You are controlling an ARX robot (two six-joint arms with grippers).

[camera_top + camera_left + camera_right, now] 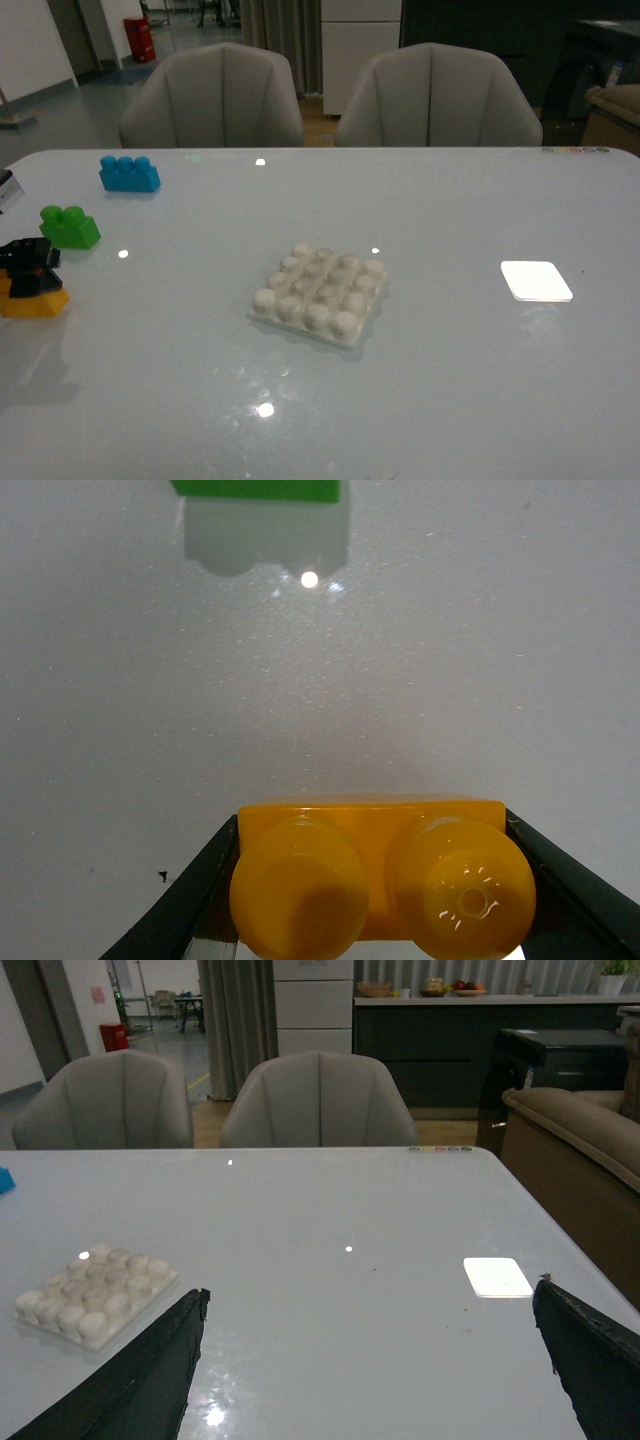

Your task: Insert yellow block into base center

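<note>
On the grey table (450,390) my left end effector (30,268) grips the yellow block (370,820), left of the base (320,292), while my right end effector (370,1290) gapes open.

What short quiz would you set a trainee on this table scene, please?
1. True or false: the yellow block already sits on the base.
2. Which brick lies nearest the yellow block? A) the blue brick B) the green brick
3. Fill in: the right gripper is ___ and holds nothing.

Key:
1. False. The left gripper holds it, well to the left of the base.
2. B.
3. open.
</note>
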